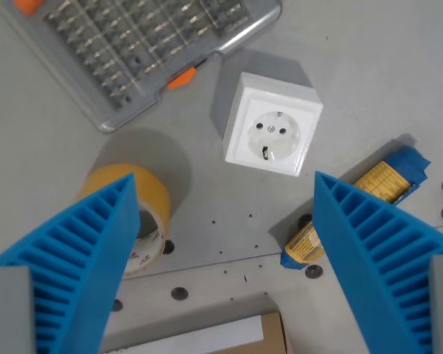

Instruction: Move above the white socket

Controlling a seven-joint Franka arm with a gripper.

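The two blue ribbed fingers (88,258) rise from the bottom corners of the wrist view, one at the view's left and one at the view's right, spread wide apart with nothing between them, so the gripper (225,178) is released and holds nothing.

The left finger's tip overlaps a roll of yellowish tape (144,214) that lies flat on the grey surface (52,140). The right finger's tip overlaps a yellow object with blue ends (376,184), lying at a slant; printing shows on it, but it is too small to read, and it may be a label or a small packet.

The white socket (272,125) sits on the surface above the gap between the fingers, slightly toward the view's right of centre. It is a square block with a round recessed face turned upward, two pin holes and a central screw showing. It stands apart from the tape, from the yellow object and from both fingers.

Beyond the socket, in the upper left of the view, lies a clear case of screwdriver bits (144,44) with an orange latch (181,77) on its near edge. The case is near the socket but not touching it.

Small dark holes dot the surface between the fingers, and a brown cardboard edge (275,332) shows at the bottom of the view.
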